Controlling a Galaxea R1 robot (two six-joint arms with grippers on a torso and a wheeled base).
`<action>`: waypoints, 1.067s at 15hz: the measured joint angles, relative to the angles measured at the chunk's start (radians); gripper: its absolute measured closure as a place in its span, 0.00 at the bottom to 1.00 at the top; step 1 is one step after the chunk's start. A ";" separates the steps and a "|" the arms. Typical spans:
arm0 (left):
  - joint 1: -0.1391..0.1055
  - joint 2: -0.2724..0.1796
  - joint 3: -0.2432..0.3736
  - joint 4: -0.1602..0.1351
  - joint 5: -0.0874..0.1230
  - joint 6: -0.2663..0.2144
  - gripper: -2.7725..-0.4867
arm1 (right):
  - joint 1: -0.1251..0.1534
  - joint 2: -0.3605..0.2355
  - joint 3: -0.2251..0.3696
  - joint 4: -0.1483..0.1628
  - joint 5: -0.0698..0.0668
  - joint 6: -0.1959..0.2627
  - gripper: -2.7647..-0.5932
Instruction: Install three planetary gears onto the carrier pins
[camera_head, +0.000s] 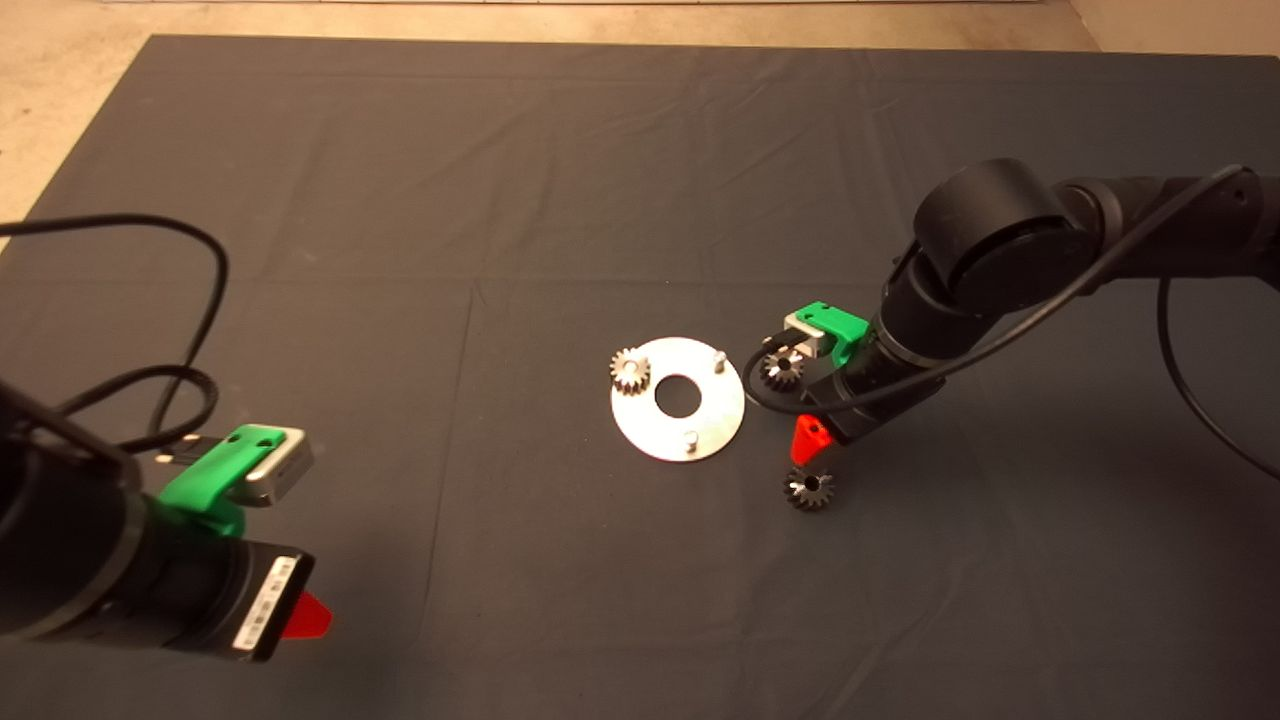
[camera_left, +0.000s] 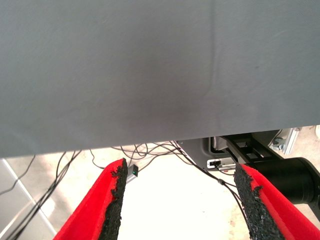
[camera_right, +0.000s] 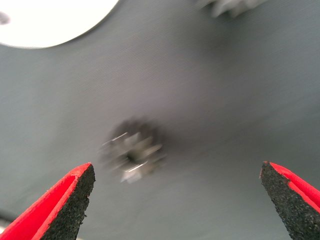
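The round shiny disc (camera_head: 655, 425) lies mid-mat. One planetary gear (camera_head: 630, 371) sits on its left pin. Two carrier pins (camera_head: 719, 358) (camera_head: 690, 438) stand bare. Two loose gears (camera_head: 781, 369) (camera_head: 809, 489) rest on the mat to the right of the disc. My right gripper (camera_head: 812, 445) hovers between them, open. In the right wrist view a blurred gear (camera_right: 132, 152) lies on the mat below the open gripper (camera_right: 177, 200), nearer one red finger (camera_right: 65, 200). The disc's edge (camera_right: 45, 20) and another gear (camera_right: 232, 6) show farther off. My left gripper (camera_head: 305, 615) moves at the lower left, open.
A black cable (camera_head: 190, 330) loops over the mat by the left arm. The left wrist view shows the mat's edge (camera_left: 160, 135) and floor with cables (camera_left: 150, 150) beyond it. The right arm's cable (camera_head: 1190, 400) hangs above the mat's right side.
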 joint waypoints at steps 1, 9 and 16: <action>0.000 -0.018 0.003 -0.005 0.000 0.007 0.57 | -0.004 0.008 -0.025 -0.006 -0.001 -0.023 0.14; -0.003 -0.106 0.015 -0.023 -0.001 0.057 0.57 | -0.011 0.068 -0.150 -0.039 0.000 -0.136 0.14; -0.003 -0.115 0.018 -0.024 0.000 0.062 0.57 | -0.012 0.093 -0.243 -0.065 0.001 -0.168 0.14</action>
